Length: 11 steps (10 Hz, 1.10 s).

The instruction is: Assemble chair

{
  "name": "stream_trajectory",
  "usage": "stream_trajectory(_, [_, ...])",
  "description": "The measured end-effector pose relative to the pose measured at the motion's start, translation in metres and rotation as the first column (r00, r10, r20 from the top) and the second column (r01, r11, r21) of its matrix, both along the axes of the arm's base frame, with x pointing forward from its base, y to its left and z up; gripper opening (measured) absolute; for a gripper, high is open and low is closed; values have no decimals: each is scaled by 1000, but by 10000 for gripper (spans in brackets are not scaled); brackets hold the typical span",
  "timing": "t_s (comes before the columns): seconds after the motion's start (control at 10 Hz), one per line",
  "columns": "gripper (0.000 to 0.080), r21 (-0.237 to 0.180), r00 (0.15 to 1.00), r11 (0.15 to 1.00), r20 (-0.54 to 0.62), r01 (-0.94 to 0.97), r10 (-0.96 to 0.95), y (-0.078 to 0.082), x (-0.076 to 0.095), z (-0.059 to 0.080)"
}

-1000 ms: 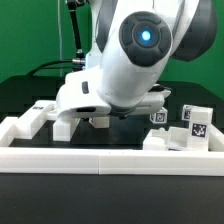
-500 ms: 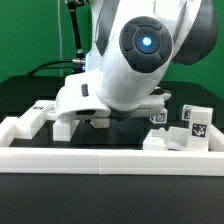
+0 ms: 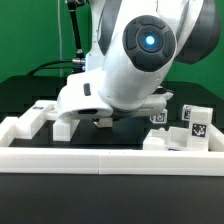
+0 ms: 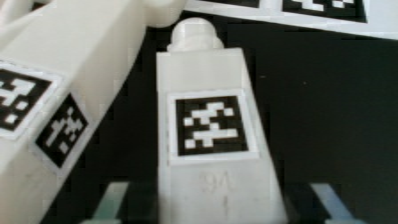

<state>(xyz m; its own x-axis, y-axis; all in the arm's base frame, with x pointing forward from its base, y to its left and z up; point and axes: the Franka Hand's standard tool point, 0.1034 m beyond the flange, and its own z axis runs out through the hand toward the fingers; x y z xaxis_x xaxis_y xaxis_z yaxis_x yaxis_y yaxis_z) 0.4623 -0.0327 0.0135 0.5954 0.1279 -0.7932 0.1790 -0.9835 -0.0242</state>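
Black table (image 3: 15,95), fingers (image 4: 322,203) clamping chair leg (image 4: 210,130), its base cropped

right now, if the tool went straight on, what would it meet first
The tool meets the long tagged chair part at once; it looks clamped between the fingers, though depth is unclear.

One arm, one wall, several white chair parts.
Exterior view: one robot arm (image 3: 140,50); one low white wall (image 3: 100,158) across the lower frame; two white pieces (image 3: 35,115) at left centre; three tagged blocks (image 3: 195,122) at right centre. Wrist view: two parts, one long part (image 4: 214,120) showing one tag and one wider part (image 4: 54,90) showing two.
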Motion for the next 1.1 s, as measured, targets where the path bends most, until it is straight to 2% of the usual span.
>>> stream_trajectory(0.2, [292,-2,1000,1000,11,9,-9,8,10,17])
stream_trajectory(0.4, [294,-8,999,1000,41,29,-28,16,26,45])
stream_trajectory(0.5, [294,-2,998,999,58,36,-36,15,33,59])
stream_trajectory(0.6, [294,2,996,999,74,40,-40,9,36,63])
stream_trajectory(0.9, [294,4,991,999,129,35,-36,8,43,58])
stream_trajectory(1.0, [294,9,982,999,183,37,-38,9,51,60])
stream_trajectory(1.1, [294,13,977,999,210,45,-47,12,57,73])
